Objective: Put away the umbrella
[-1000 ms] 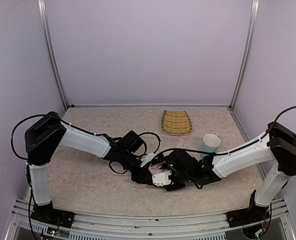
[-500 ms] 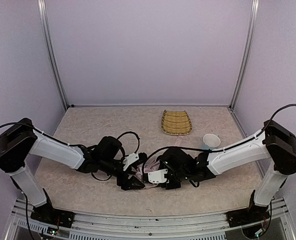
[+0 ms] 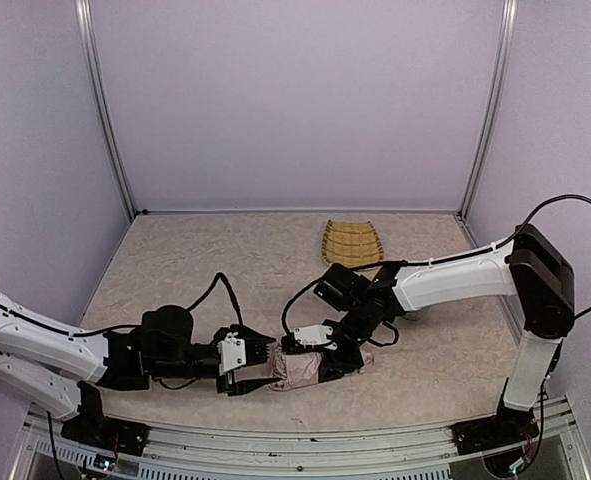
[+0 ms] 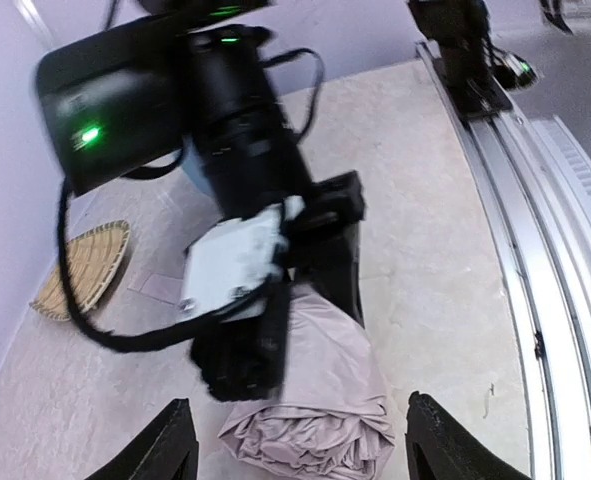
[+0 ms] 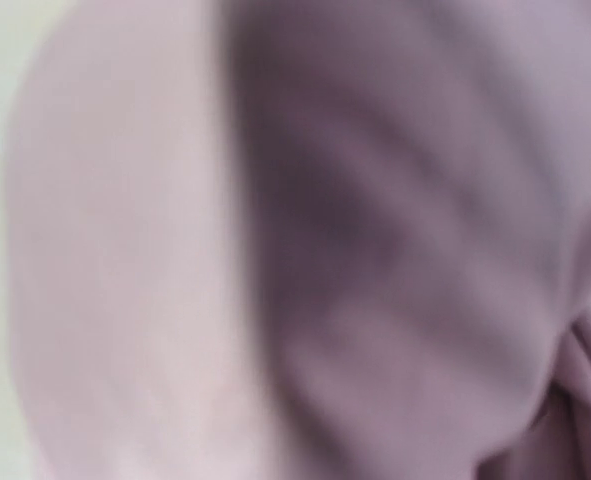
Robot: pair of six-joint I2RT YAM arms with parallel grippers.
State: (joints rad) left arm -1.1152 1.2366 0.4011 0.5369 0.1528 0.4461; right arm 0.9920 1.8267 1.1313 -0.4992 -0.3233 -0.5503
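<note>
The umbrella lies partly rolled up on the tabletop, so folding isn't done yet. Your right tool pinches it, your left tool is spread and raised clear of its end; finishing the rolling, then storing, remains.

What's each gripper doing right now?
Left gripper: open, raised clear of the end of the umbrella, nothing between its fingers.
Right gripper: closed on the umbrella.
</note>
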